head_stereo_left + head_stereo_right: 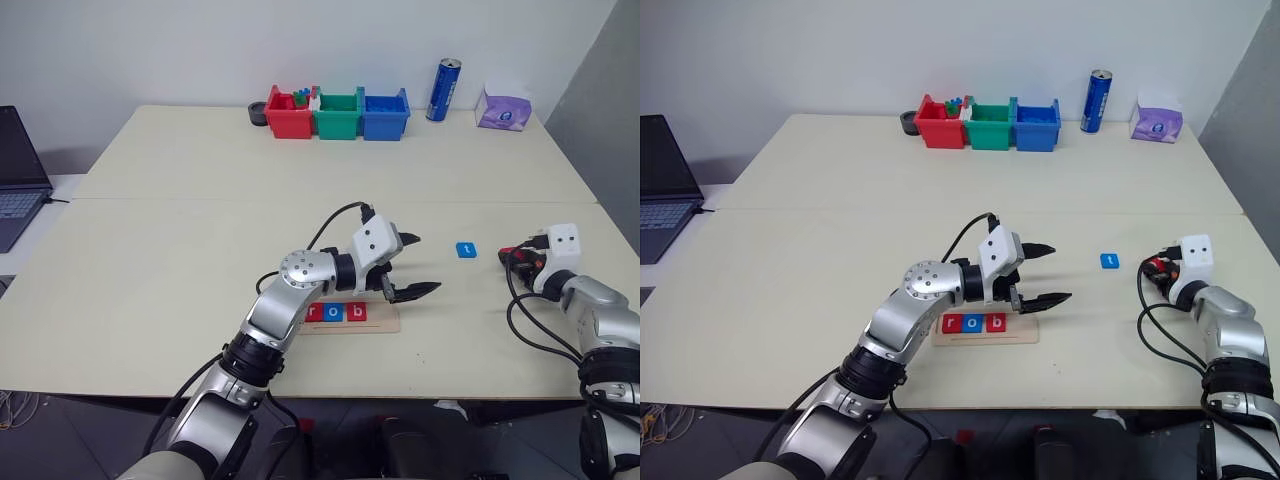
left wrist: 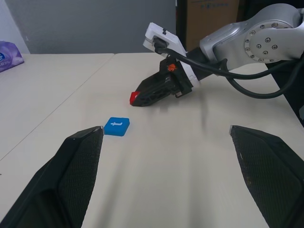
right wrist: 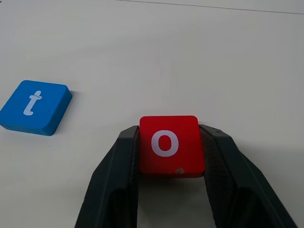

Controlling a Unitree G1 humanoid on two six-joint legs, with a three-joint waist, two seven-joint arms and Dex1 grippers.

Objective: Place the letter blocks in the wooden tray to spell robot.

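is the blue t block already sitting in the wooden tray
No, the blue t block lies loose on the table, apart from the wooden tray, which holds r, o and b.

The wide cream table point(image 1: 200, 260) has a smooth, matt top. The long pale wooden tray point(image 1: 385, 324) shows a plain, unvarnished wood surface. The small square red tile with a white "o" point(image 3: 170, 144) and the blue tile with a white "t" point(image 3: 34, 107) look like smooth matt plastic — the letters are flat and printed. The fingers point(image 2: 61, 185) of the left gripper point(image 1: 410, 266) are black plastic with a fine rough texture. The tall blue can point(image 1: 443, 90) looks like glossy metal.
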